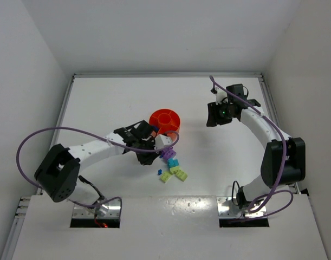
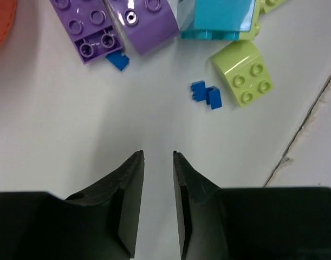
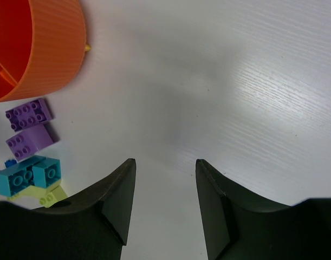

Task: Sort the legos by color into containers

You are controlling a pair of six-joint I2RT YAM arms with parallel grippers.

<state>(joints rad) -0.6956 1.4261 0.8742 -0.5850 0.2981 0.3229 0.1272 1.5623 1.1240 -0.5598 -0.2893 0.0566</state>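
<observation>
The orange bowl [image 1: 165, 120] stands mid-table, its ribbed wall [image 3: 46, 49] at the upper left of the right wrist view. Below it lies a cluster of legos: purple bricks [image 1: 168, 154] [image 2: 89, 27] [image 3: 28, 115], a teal one [image 2: 216, 19] [image 3: 28, 176], three yellow-green ones [image 2: 244, 73] [image 1: 179, 173] and tiny blue pieces [image 2: 207, 93] [image 2: 117, 59]. My left gripper [image 2: 157, 154] [image 1: 153, 153] hovers just short of the cluster, its jaws a narrow gap apart with nothing between them. My right gripper [image 3: 165, 161] [image 1: 209, 115] stands open and empty to the right of the bowl.
A tiny yellow piece [image 3: 87, 47] lies against the bowl's outer wall. The table's near edge seam [image 2: 306, 124] runs close in front of the legos. White walls enclose the table on three sides.
</observation>
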